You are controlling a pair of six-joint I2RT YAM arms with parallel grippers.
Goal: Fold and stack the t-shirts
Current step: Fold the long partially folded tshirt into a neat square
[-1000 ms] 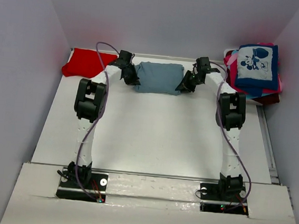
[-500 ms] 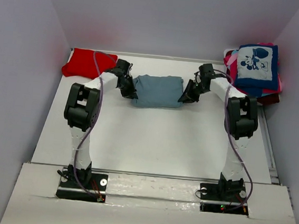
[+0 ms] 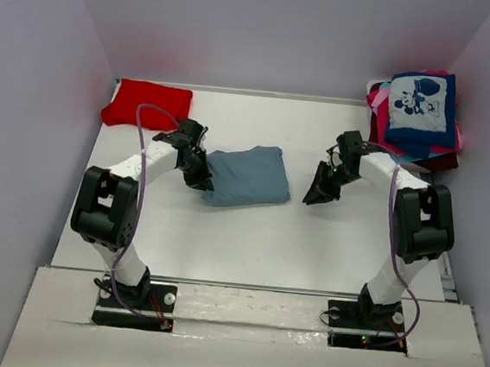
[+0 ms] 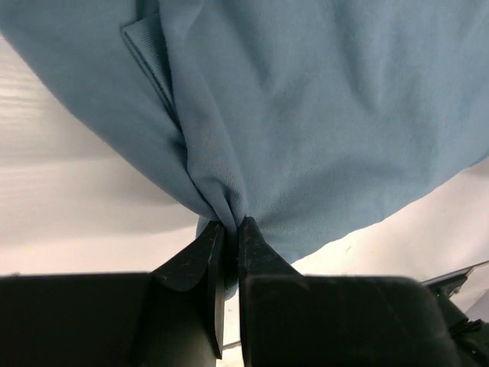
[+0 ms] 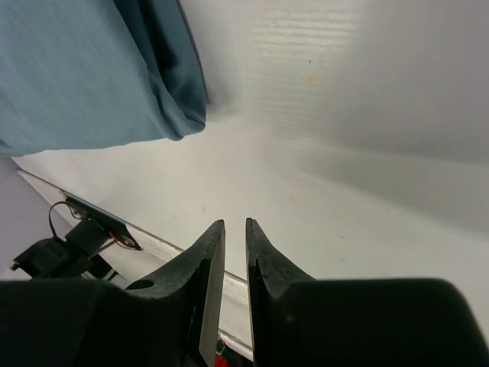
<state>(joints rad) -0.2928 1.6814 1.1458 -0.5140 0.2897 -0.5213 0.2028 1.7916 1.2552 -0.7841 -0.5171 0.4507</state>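
A grey-blue t-shirt (image 3: 246, 175) lies folded and slightly skewed in the middle of the table. My left gripper (image 3: 200, 179) is shut on its left edge; the left wrist view shows a pinch of the cloth (image 4: 321, 115) caught between the fingertips of that gripper (image 4: 229, 223). To the right of the shirt, my right gripper (image 3: 316, 196) is apart from it. In the right wrist view this gripper (image 5: 235, 222) has its jaws nearly together with nothing between them, and the shirt's corner (image 5: 84, 69) lies ahead to the left.
A folded red t-shirt (image 3: 148, 105) lies at the back left corner. A stack of folded shirts topped by a navy cartoon-mouse one (image 3: 418, 113) sits at the back right. White walls close in the table on three sides.
Both arms have pulled back toward the near edge. The grey-blue shirt has been dragged nearer by the left gripper. The right gripper has come off the shirt's right edge.
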